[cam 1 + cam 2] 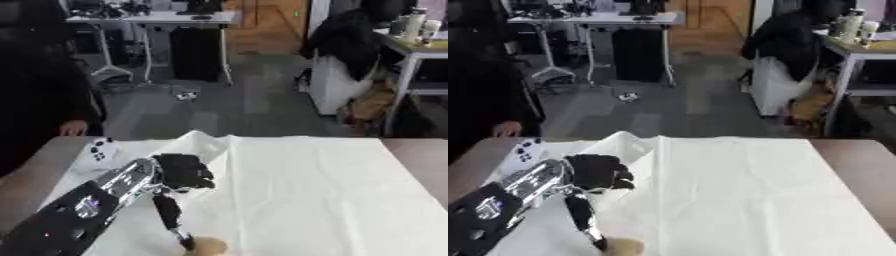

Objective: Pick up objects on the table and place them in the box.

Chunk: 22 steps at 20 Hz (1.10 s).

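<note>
At about nine o'clock on the table, a small white object with dark buttons, which looks like a game controller, lies on the left edge of the white cloth. It looks like hard plastic: probably light, stiff and somewhat slick, so it would be best taken across its narrow middle, with fingers on one long side and the thumb on the other, rather than by a corner.

Just right of it, toward seven o'clock, the robot's left hand comes in on a black and silver arm. Its fingers are held out to the right over a white open box, with one long dark digit stretched downward toward six o'clock. Whether the fingers hold anything cannot be told; nothing shows between them.

At six o'clock, at the bottom edge, the tip of that digit touches or nearly touches a small tan rounded thing. It is cut off by the frame, and its material cannot be made out.

The cloth is soft and wrinkled, and would likely bunch if dragged. The right hand does not appear.
</note>
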Tool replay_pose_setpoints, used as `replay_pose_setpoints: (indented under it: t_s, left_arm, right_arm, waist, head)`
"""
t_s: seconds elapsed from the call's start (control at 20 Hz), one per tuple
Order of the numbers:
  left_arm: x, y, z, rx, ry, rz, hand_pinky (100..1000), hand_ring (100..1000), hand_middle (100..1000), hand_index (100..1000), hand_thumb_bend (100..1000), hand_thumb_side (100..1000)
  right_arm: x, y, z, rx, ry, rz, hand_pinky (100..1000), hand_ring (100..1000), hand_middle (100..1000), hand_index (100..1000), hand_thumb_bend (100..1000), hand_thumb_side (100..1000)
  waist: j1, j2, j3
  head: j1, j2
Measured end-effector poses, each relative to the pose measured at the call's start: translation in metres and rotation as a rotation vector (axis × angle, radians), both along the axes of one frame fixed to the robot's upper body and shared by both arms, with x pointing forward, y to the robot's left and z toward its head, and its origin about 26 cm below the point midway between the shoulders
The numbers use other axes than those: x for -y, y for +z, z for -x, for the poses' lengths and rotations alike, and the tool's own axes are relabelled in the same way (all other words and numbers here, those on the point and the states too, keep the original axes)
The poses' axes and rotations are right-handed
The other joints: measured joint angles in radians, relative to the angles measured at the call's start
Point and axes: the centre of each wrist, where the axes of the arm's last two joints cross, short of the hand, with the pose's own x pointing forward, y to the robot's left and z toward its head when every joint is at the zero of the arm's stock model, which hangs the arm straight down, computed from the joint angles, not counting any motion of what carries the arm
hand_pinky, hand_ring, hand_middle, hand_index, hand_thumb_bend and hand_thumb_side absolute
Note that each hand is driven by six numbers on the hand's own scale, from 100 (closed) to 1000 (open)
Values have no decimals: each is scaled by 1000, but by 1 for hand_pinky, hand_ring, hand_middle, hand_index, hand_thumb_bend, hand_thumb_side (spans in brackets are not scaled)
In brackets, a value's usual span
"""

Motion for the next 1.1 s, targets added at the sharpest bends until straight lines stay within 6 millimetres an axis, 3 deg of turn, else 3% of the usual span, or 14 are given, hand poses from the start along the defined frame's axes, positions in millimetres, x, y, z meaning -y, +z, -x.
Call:
replay_pose_setpoints:
  t_s: [0.1,0.2,0.25,0.3,0.35,0.4,0.45,0.5,0.9,1.1]
  left_arm:
    - [0,1,1,-14,-6,39,1000,1000,1000,1000,1000,1000]
    - [4,4,3,-14,-44,83,1000,931,919,963,1000,1000]
    - [7,6,6,-9,-80,106,797,809,831,906,1000,1000]
    - [10,9,9,-6,-113,122,960,888,883,936,1000,1000]
    - [12,10,12,-5,-141,134,524,684,761,878,1000,1000]
    - [15,10,14,-15,-160,144,568,713,777,882,1000,1000]
    - [17,9,15,-33,-171,154,379,575,701,867,1000,1000]
    - [18,6,16,-59,-168,163,330,537,674,863,1000,1000]
    - [22,-2,16,-296,-27,235,312,527,666,876,1000,1000]
    - [27,-5,15,-361,-2,274,403,613,725,896,1000,1000]
  right_arm:
    - [0,0,0,0,-1,-1,121,292,463,575,100,1000]
    - [1,0,0,-1,-3,0,120,292,463,575,100,1000]
    - [1,0,0,-2,-3,1,120,292,463,575,100,1000]
    - [1,0,0,-3,-3,2,120,292,463,575,100,1000]
    - [1,0,0,-4,-3,2,121,293,463,575,100,1000]
    - [1,0,0,-3,-3,3,121,292,463,575,100,1000]
    - [1,0,0,-3,-3,3,121,293,462,575,100,1000]
    - [1,0,0,-3,-3,3,121,293,462,575,100,1000]
    - [1,0,0,-1,-2,5,121,293,462,575,100,1000]
    - [1,0,0,-2,-2,6,121,293,462,574,100,1000]
  waist:
    - [0,0,0]
    - [0,0,1]
    - [0,0,1]
    - [0,0,1]
    - [0,0,1]
    - [0,0,1]
    - [0,0,1]
    - [0,0,0]
    - [0,0,-3]
    - [0,0,-4]
  head:
    - [0,-2]
    - [0,-2]
    - [-1,-2]
    - [-1,-2]
    - [-1,-2]
    - [-1,-2]
    - [-1,-1]
    - [-1,-1]
    - [-1,3]
    - [-1,3]
